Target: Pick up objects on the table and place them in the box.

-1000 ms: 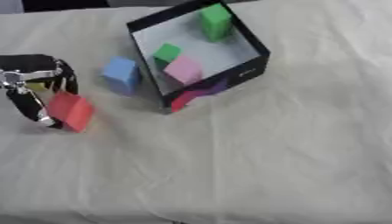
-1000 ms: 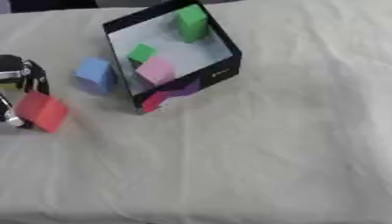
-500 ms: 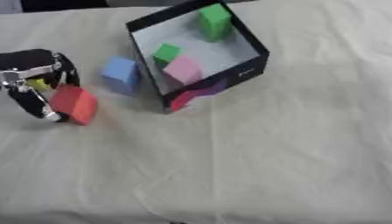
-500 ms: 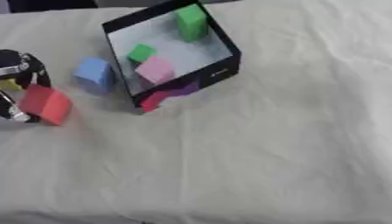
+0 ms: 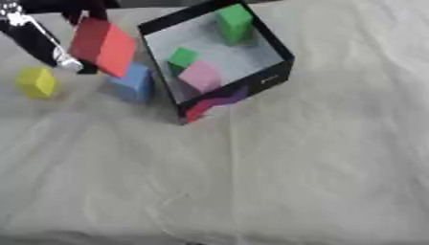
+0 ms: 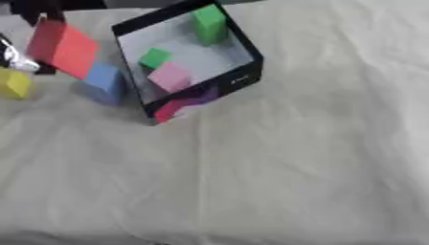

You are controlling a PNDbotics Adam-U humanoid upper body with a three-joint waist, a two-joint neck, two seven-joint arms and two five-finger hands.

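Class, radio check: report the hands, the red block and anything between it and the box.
Left hand shut on red block, lifted. Right hand not in view. Blue block sits below it beside the box. Yellow block waits on the cloth.

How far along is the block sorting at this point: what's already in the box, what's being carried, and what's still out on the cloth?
Done: a tall green block, a small green block and a pink block lie inside the black box. In hand: the left hand holds a red block lifted beside the box. Left: a blue block against the box's outer wall and a yellow block on the cloth.
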